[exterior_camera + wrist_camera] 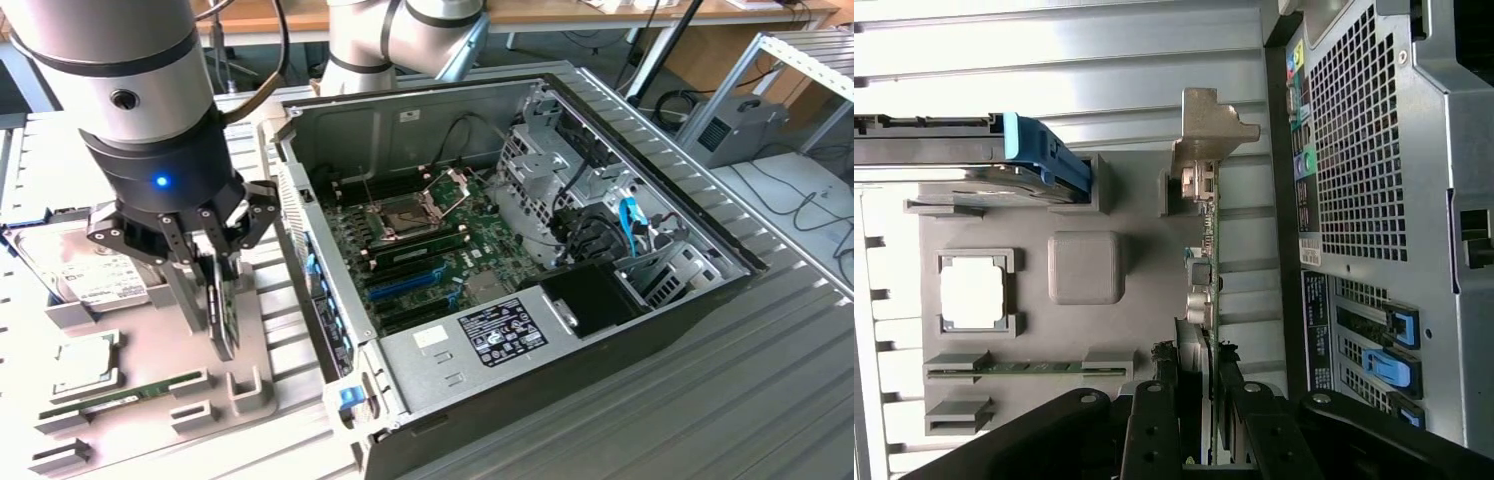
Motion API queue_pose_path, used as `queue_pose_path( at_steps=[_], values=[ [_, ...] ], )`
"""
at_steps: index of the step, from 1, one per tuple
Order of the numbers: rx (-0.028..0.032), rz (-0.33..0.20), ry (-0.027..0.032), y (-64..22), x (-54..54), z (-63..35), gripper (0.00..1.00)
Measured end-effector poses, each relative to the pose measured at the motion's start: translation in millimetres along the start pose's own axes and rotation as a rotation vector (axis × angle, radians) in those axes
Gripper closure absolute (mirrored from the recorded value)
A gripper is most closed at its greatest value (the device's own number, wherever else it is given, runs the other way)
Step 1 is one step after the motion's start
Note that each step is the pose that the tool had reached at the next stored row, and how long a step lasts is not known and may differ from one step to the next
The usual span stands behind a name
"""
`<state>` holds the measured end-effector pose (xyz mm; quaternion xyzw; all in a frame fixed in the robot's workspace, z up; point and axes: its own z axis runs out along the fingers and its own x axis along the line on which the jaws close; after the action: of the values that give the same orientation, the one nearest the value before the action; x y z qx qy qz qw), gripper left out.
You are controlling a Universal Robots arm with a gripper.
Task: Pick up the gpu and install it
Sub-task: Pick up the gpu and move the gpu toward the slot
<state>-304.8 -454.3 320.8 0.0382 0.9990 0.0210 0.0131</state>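
- The gripper (211, 256) hangs from the arm at the exterior view's left, pointing straight down over a grey holder tray (256, 388).
- Its fingers (1157, 405) are clamped on the gpu (222, 318), one against each flat face of the card.
- The gpu hangs from the gripper above the tray, thin side up. It is upright and outside the computer case (400, 125).
- Its lower edge is clear of the tray.
- In the wrist view the gpu (1206, 250) shows edge-on as a narrow strip running out from between the fingers.
- The silver end bracket (1209, 125) is at the card's far end from the gripper (1197, 368).
- The tray (1144, 330) lies just beside the case's perforated rear panel (1364, 130).
- A silver hard drive (87, 278) rests at the tray's far side from the case, and a blue part on it shows in the wrist view (1044, 155).
- A square processor chip (87, 362) sits in its own recess (974, 293) in the tray.
- A narrow green memory stick (127, 392) lies in a slot next to the processor chip (1024, 368).
- The case lies open on a ribbed metal table (747, 350), with the green motherboard (447, 250) facing up inside.
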Motion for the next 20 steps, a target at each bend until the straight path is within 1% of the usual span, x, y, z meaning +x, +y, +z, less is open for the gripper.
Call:
queue_pose_path(
  at_steps=[3, 9, 20],
  values=[
    [0.0001, 0.0, 0.0001, 0.1, -0.1, -3.5, 0.74],
    [0.0001, 0.0, 0.0001, 0.9, -0.5, -21.8, 0.74],
    [0.0, 0.0, 0.0001, 1.1, -0.6, -25.4, 0.74]
  ],
)
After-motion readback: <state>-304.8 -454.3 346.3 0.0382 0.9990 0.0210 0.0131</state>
